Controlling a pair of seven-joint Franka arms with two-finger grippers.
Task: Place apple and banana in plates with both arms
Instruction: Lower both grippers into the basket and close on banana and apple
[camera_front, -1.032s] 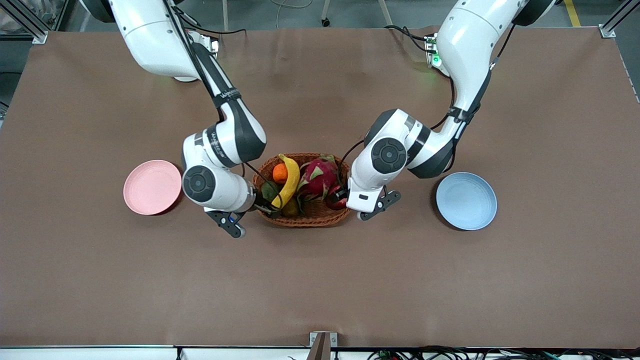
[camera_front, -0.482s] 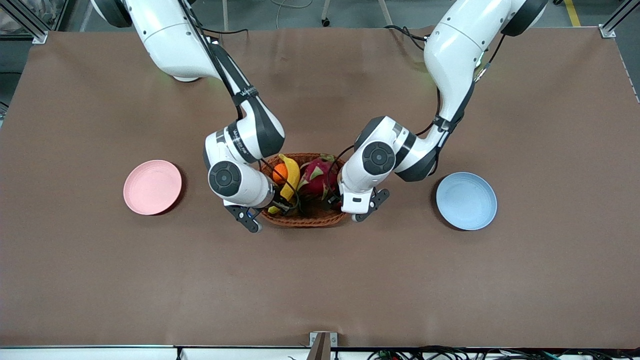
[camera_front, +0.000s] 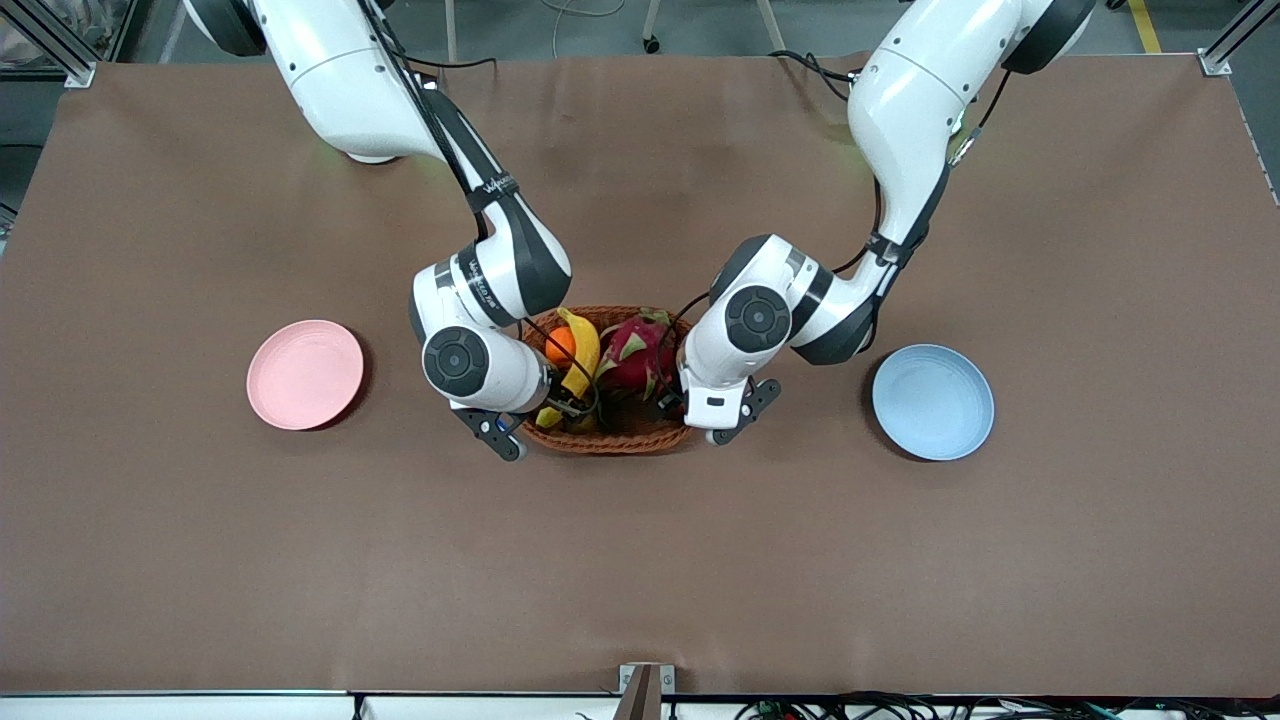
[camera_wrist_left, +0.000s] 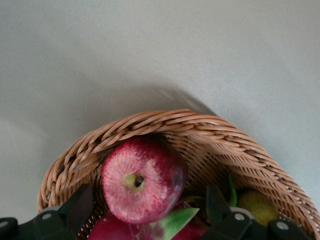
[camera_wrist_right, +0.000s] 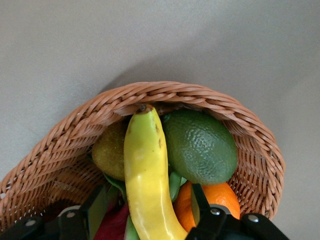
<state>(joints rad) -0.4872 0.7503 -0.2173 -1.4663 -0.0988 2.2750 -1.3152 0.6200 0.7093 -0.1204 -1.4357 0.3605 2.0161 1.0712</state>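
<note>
The dark red apple (camera_wrist_left: 140, 180) lies in the brown woven basket (camera_front: 615, 437) at the left arm's end. My left gripper (camera_wrist_left: 145, 205) is open, with a finger on each side of the apple and gaps between. In the front view the left gripper (camera_front: 668, 403) hides the apple. The yellow banana (camera_front: 581, 358) lies in the basket toward the right arm's end. My right gripper (camera_wrist_right: 149, 204) is open astride the banana (camera_wrist_right: 149, 170) without touching it, and it also shows in the front view (camera_front: 556, 408). The pink plate (camera_front: 305, 374) and the blue plate (camera_front: 933, 401) are empty.
The basket also holds a pink dragon fruit (camera_front: 635, 355), an orange (camera_front: 560, 345), a green avocado (camera_wrist_right: 200, 147) and a yellow-green fruit (camera_wrist_right: 110, 152). The pink plate lies toward the right arm's end of the table, the blue plate toward the left arm's end.
Both arms have swung in from the basket's ends, and both grippers have come down over it, the left round the apple and the right round the banana. The fruit has not moved.
</note>
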